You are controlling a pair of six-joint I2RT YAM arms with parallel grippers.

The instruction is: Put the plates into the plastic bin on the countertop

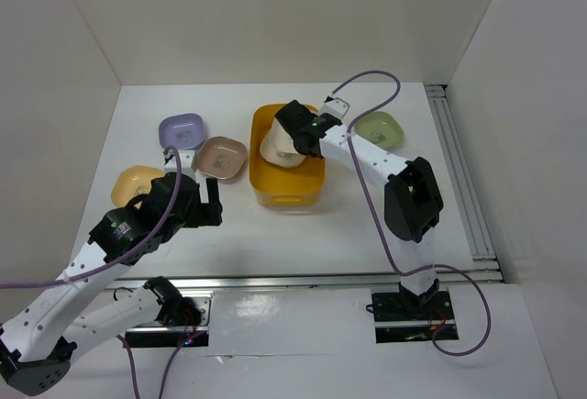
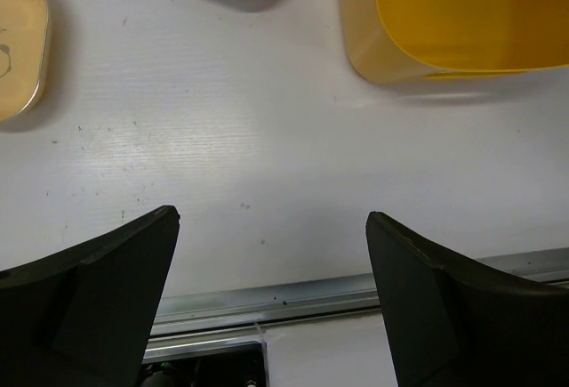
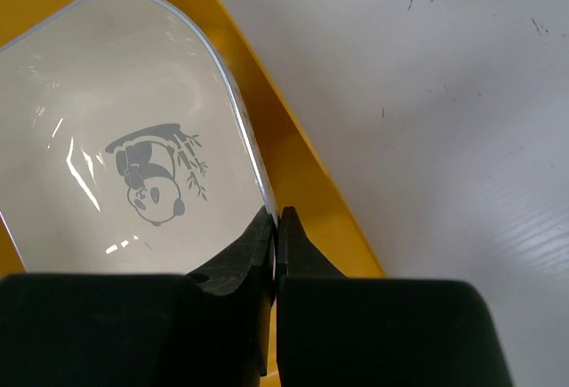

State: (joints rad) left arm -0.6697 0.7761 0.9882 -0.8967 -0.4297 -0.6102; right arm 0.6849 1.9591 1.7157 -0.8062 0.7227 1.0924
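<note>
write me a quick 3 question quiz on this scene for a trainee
1. True or false: the left gripper is holding a plate.
2. The right gripper pinches the rim of a cream plate over the plastic bin. Its print is: A a panda, B a flower, C a fish.
3. Fill in: in the top view, ___ plates lie on the countertop outside the bin.
Key: 1 false, its jaws stand open over bare countertop. 2 A. 3 four: lavender, brown-pink, yellow, green.
</note>
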